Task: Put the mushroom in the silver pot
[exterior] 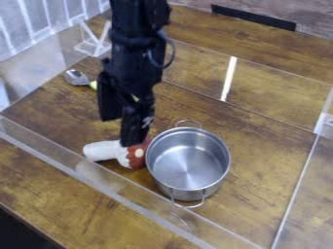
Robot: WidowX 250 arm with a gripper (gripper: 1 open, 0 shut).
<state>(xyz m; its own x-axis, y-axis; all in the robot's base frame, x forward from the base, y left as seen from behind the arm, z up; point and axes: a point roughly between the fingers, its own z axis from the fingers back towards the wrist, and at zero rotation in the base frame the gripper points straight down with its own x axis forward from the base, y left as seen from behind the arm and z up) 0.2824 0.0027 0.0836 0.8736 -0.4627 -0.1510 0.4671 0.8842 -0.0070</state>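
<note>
A small round silver pot (189, 161) of shiny steel, straight-sided with two thin wire loop handles, stands upright on a dark brown wooden table (260, 107) with visible grain and plank seams. Its polished inside shows nothing in it. Touching its left wall lies one toy mushroom (113, 152), on its side on the wood: a thick, smooth cream-white stem pointing left and a rounded reddish-brown cap against the pot. Low clear plastic walls (229, 78) fence the work area, catching bright glare.

The one black robot arm reaches down from the top of the frame, its blocky black gripper (120, 124) pointing straight at the table. Its two long flat fingers (135, 128) are spread wide apart, holding nothing, with their tips just above the mushroom; whether they touch it cannot be told.

Behind the arm, a slim yellow-green object (95, 86) is mostly hidden, and a small grey spoon-like piece (76, 75) lies near the left wall.
</note>
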